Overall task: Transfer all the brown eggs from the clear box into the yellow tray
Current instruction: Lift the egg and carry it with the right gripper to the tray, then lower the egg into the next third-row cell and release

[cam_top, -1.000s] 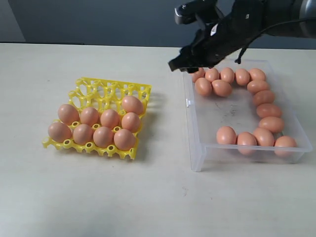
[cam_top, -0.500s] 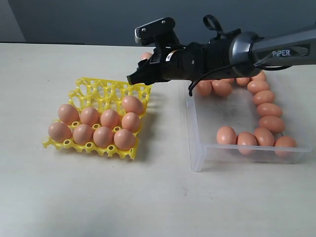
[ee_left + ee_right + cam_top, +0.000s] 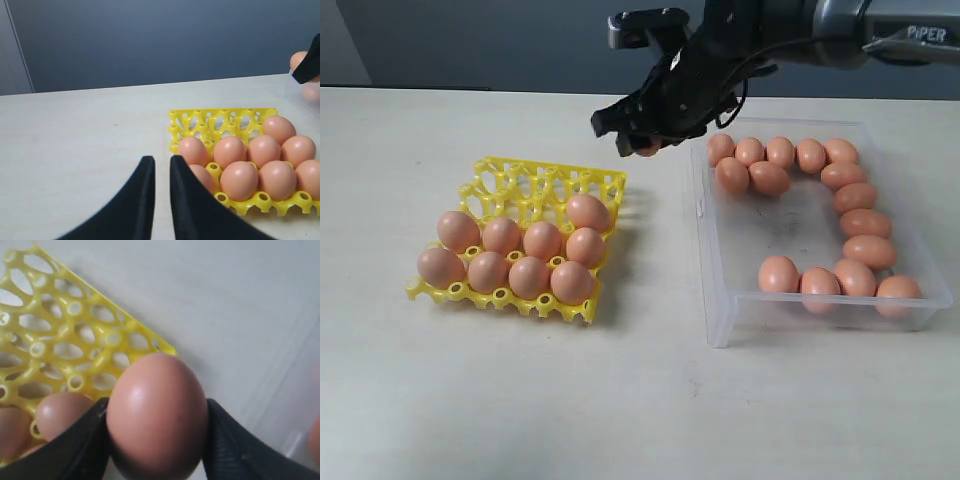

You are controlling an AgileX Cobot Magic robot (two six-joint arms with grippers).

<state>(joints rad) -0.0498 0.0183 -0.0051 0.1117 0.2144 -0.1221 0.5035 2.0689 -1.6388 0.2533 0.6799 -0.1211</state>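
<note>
Right pincer (image 3: pixel 638 138) is clamping one brown egg (image 3: pixel 156 415) and holding it over the desk (image 3: pixel 620 400), between the clear box (image 3: pixel 715 290) and the far corner of the yellow tray (image 3: pixel 500 170). Likely risks: the smooth shell slipping out of the side grip, or the egg coming down on the seated eggs (image 3: pixel 528 275) filling the near rows, since only the far cups are showing free. Left pincer (image 3: pixel 161 170) is sitting nearly together and empty near the tray; the remaining eggs (image 3: pixel 865 222) are lying along the box walls.
</note>
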